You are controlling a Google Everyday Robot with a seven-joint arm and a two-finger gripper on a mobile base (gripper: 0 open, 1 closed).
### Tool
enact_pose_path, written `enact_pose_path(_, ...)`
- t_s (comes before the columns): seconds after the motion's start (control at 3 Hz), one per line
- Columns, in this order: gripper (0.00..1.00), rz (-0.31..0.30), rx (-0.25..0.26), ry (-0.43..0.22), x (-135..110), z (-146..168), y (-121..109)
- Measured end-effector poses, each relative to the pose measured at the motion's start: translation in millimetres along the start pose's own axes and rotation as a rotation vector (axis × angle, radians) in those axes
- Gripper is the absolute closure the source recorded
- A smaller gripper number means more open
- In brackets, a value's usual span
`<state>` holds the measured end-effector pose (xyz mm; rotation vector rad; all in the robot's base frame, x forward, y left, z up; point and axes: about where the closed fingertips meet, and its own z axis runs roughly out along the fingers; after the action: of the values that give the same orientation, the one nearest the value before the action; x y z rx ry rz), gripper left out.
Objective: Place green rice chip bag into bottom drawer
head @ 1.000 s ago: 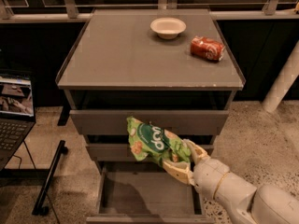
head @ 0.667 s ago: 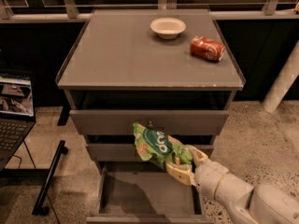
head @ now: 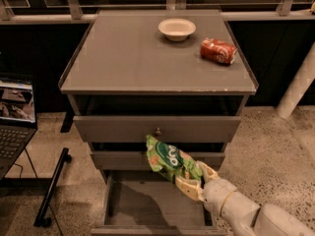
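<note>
- My gripper (head: 193,177) sits low at the cabinet's front right, with both fingers clamped on the lower end of the green rice chip bag (head: 169,157).
- The bag is in the air, tilted up-left across the middle drawer front (head: 118,160), above the open bottom drawer (head: 140,208) (not touching its floor, as far as I can judge).
- Done: bag grasped and brought over the drawer.
- Left: lower it in, release, withdraw.
- Up top, the crushed red soda can (head: 218,51) and white bowl (head: 176,29) sit well apart from this.
</note>
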<state>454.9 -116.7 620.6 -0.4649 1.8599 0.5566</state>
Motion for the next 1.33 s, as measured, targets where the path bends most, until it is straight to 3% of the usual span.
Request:
enact_pose_path(0.33,1.00,0.093,0.030,0.026,67.0,23.6,-22.5)
enact_pose_path(0.67,1.00,0.166,0.013,0.065,125.8,47.3,-32.2)
enact_pose_path(1.33,1.00,0.244,-0.030,0.197,207.2,76.9,-39.7)
